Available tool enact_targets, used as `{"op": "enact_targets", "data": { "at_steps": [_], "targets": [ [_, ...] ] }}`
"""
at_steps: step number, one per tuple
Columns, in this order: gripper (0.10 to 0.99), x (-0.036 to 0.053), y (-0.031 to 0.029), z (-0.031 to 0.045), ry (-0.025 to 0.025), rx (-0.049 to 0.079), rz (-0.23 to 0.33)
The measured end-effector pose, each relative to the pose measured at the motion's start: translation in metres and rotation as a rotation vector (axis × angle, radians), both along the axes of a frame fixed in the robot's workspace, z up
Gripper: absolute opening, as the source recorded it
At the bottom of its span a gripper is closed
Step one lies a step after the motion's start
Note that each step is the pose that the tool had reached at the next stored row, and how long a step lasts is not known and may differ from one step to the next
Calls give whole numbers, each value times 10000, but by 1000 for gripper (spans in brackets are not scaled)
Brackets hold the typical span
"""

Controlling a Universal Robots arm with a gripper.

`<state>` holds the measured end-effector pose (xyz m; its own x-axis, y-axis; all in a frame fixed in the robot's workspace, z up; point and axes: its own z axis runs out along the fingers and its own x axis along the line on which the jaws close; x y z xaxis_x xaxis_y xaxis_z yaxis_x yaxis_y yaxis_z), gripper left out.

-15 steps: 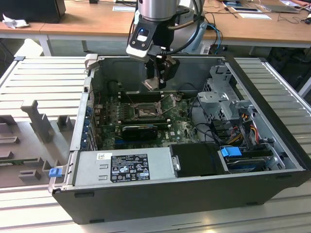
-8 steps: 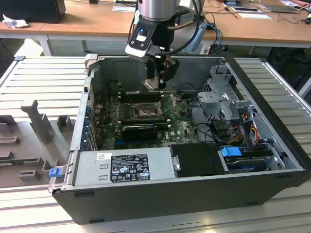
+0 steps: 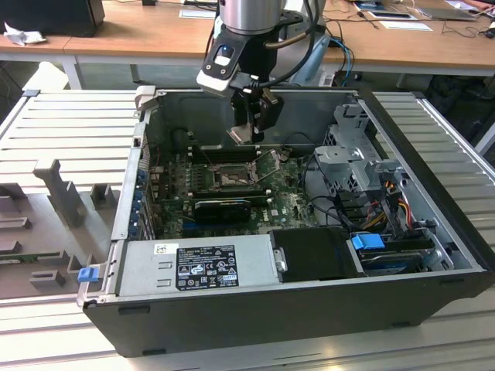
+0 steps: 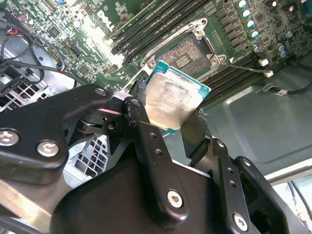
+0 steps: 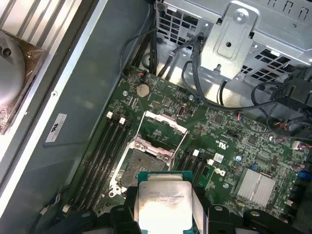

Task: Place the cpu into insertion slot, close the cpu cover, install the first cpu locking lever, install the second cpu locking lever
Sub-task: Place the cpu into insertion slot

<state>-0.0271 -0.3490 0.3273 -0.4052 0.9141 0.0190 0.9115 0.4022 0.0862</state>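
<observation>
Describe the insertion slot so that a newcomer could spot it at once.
Look into the open black computer case at its green circuit board. Near the board's middle, under the gripper holding the cpu, sits the insertion slot. It is square with a dull contact field, unlike the long black memory slots beside it.

Seen from high outside the open computer case (image 3: 309,309) in the exterior view, looking down into it from further off, and from close above the motherboard (image 5: 229,141) in both wrist views, past the cpu (image 5: 163,207) toward the insertion slot (image 4: 187,53), common to all three.
</observation>
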Motion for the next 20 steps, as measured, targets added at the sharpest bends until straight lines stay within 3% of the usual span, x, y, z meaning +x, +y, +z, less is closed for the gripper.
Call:
{"op": "enact_targets", "data": {
  "at_steps": [20],
  "targets": [
    [529,0,0,-17,0,1,-1048]
  ]
}}
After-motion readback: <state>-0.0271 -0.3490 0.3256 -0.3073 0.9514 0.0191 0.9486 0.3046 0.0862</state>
